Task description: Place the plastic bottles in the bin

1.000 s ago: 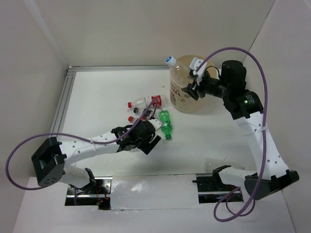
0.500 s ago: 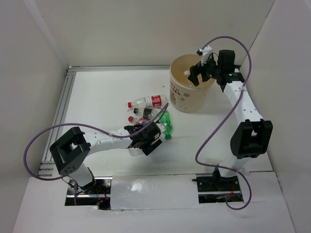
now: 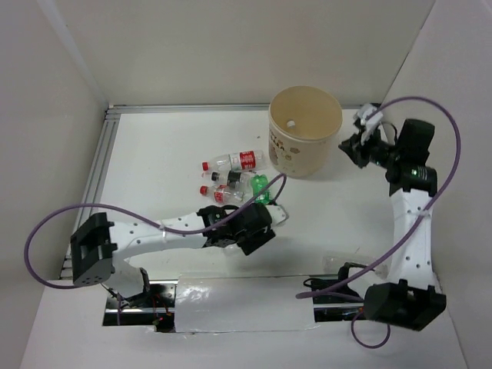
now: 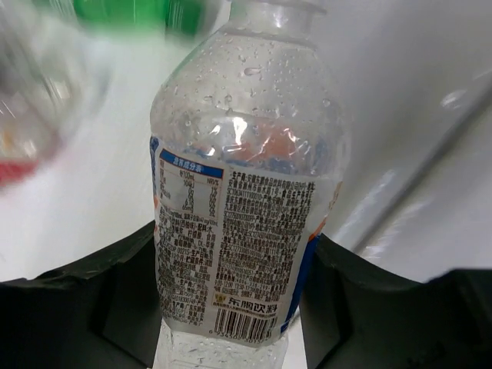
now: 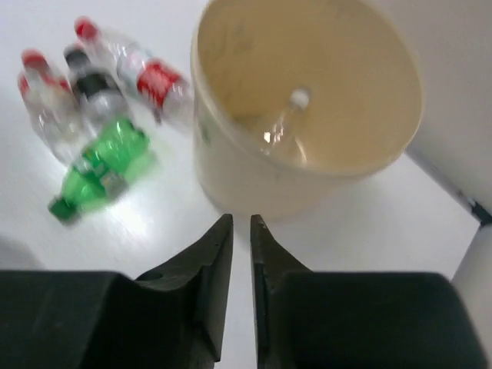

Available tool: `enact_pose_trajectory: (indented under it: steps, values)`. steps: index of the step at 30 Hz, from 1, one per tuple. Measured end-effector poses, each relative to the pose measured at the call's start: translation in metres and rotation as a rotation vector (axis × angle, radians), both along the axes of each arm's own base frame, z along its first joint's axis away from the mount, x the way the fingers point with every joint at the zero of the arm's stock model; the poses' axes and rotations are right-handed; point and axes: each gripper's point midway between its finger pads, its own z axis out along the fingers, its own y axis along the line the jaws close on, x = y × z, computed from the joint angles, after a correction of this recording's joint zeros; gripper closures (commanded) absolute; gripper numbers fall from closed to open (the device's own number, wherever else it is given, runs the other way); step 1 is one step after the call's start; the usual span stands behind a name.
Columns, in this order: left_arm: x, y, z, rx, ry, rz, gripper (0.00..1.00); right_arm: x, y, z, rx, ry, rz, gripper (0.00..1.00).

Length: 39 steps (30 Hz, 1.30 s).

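One clear plastic bottle with a white and blue printed label (image 4: pixel 244 231) is clamped between the black fingers of the left gripper (image 3: pixel 254 229), near the front of the white table (image 3: pixel 161 146) and well apart from the large round beige bin (image 3: pixel 305 157) at the back right. The step in hand looks like the carry: the next move calls for lifting this bottle, swinging it right and back until it is over the bin's open mouth, then letting go. Another clear bottle with a white cap (image 5: pixel 283 127) already lies at the bottom of the bin. The right gripper (image 5: pixel 241 224) hangs just to the right of the bin, its jaws drawn almost together with only a sliver of gap and nothing between them; it may need to keep aside so the two arms do not meet over the rim. Four bottles wait on the table between the left gripper and the bin: a green one (image 5: pixel 104 165), a clear one with a red cap and red label (image 5: pixel 146 77), a dark-labelled one (image 5: pixel 92 84) and a second red-capped one (image 5: pixel 46 108). They lie close together, so the left arm's path should rise above them. A purple cable (image 3: pixel 46 231) loops beside the left arm.
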Motion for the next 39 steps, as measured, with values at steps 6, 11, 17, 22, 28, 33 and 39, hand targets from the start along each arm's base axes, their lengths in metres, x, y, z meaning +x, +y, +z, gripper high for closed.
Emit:
enact_pose_trajectory:
  steps: [6,11,17,22,28,33,39]
  values:
    - [0.028,-0.098,0.207,-0.507,-0.223,-0.047,1.00,-0.053,-0.021,-0.118,-0.091,0.260,-0.030,0.62]
    - [0.089,-0.123,0.357,-0.843,-0.461,0.020,1.00,-0.076,-0.041,-0.158,-0.136,0.401,-0.085,0.51]
    - [0.188,-0.136,0.375,-0.945,-0.538,0.125,0.92,-0.085,-0.049,-0.159,-0.188,0.397,-0.114,0.33]
    - [0.263,-0.140,0.301,-0.915,-0.446,0.247,0.72,-0.096,-0.050,-0.165,-0.219,0.432,-0.111,0.20]
    - [0.318,-0.133,0.255,-0.964,-0.343,0.349,0.65,-0.108,-0.051,-0.165,-0.278,0.449,-0.073,0.20]
    - [0.328,-0.133,0.266,-1.052,-0.312,0.361,0.61,-0.114,-0.051,-0.166,-0.297,0.463,-0.056,0.20]
    - [0.321,-0.150,0.279,-1.197,-0.268,0.322,0.61,-0.118,-0.050,-0.168,-0.301,0.475,-0.050,0.19]
